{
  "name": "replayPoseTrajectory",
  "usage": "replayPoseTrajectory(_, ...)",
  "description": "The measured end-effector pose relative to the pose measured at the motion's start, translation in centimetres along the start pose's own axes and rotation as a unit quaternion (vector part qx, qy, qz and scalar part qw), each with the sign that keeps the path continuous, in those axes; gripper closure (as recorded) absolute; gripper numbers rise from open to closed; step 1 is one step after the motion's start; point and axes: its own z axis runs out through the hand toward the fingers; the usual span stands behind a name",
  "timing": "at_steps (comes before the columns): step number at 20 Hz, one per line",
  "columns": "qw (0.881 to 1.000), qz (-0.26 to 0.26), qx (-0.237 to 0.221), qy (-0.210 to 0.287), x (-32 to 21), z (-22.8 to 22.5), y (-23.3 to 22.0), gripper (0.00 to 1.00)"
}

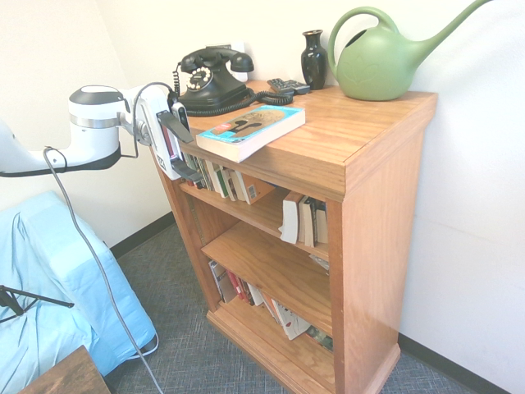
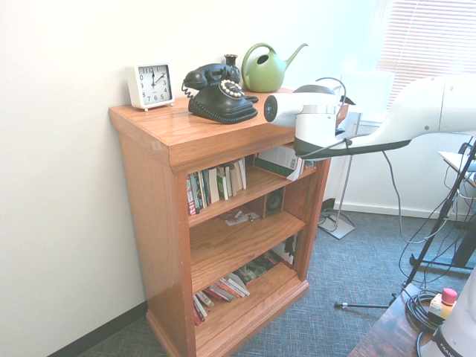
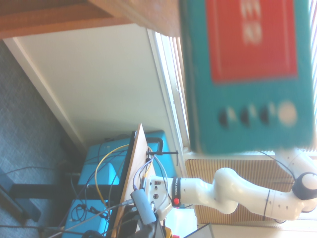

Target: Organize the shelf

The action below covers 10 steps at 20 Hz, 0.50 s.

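1. Shelf point(image 1: 385, 148) fills the centre and right of the first exterior view; its top board carries a black telephone point(image 1: 212, 80), a dark vase point(image 1: 313, 57), a green watering can point(image 1: 385, 53) and, in the second exterior view, a white clock point(image 2: 151, 84) at the upper left.
2. A thick teal-covered book point(image 1: 253, 129) lies flat on the top board, one corner overhanging the front edge. It looks like the stray item, since the other books stand in the tiers below.
3. Gripper point(image 1: 187, 146) sits at the left of centre in the first exterior view, level with the top board's front left corner and just beside the book's near corner. Fingers are spread wide and hold nothing; one lies above the board edge, the other below it.
4. Wrist view shows the teal cover with a red panel point(image 3: 250, 74) close and blurred, board edge beside it.
5. Judged step: approach for a grasp on the overhanging book.
6. To do it well: bring the fingers in level so one passes over the cover and one under the overhang, clear of the board edge.
7. Take the book deep enough that its weight does not lever it out of the fingers.
8. Risk: the lower finger catching the board's underside or the upright books point(image 1: 215, 176) in the top tier.
9. Keep well clear of the telephone cord point(image 1: 246, 100).
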Motion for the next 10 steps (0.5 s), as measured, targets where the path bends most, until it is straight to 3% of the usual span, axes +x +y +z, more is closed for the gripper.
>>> replayPoseTrajectory(10, 1.000, 0.008, 0.000, 0.010, 1.4, -0.1, -1.5, 0.00)
